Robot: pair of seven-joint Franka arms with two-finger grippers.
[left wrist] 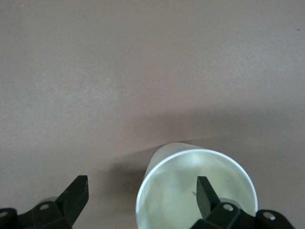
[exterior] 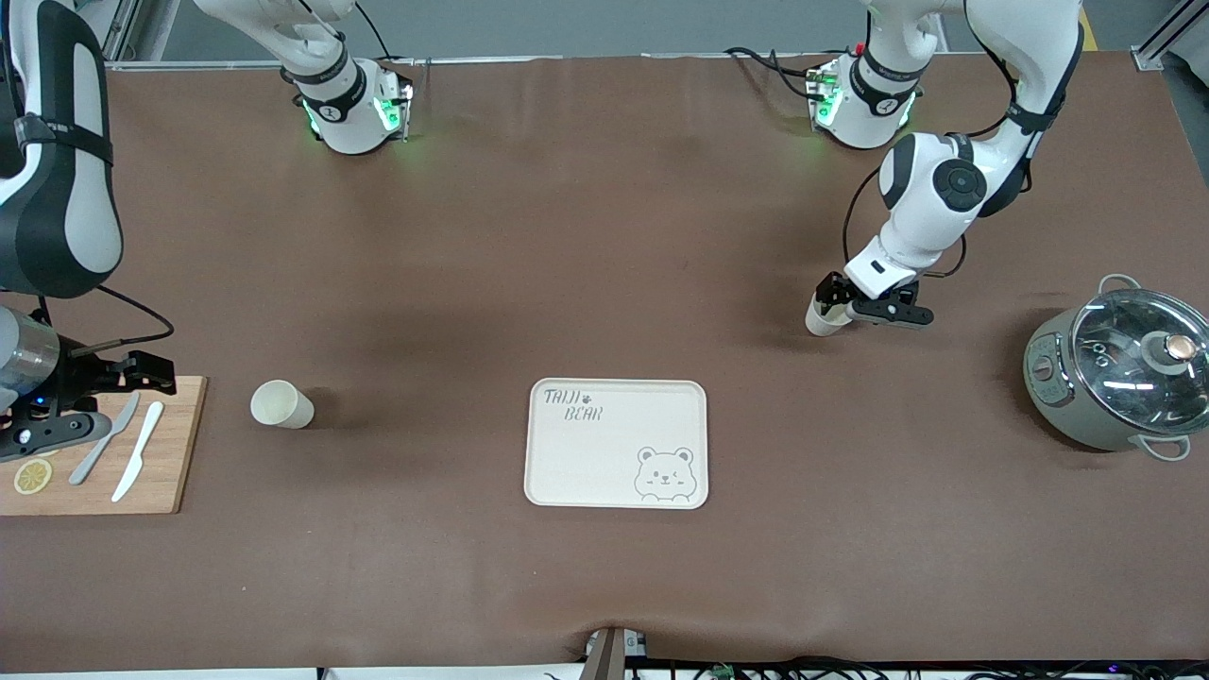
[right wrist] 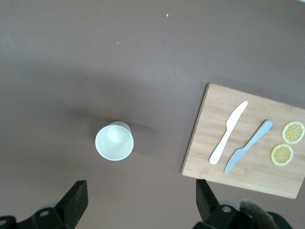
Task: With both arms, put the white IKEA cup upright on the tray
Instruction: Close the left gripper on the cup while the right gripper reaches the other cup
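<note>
Two white cups show. One cup stands mouth up toward the left arm's end of the table, farther from the front camera than the tray. My left gripper is open over its rim, one finger inside the mouth and the other outside, apart from the wall. The second cup stands beside the cutting board. My right gripper hangs open and empty over the cutting board's edge. The cream bear tray lies bare at mid-table.
A wooden cutting board with two knives and lemon slices lies at the right arm's end. A grey pot with a glass lid stands at the left arm's end.
</note>
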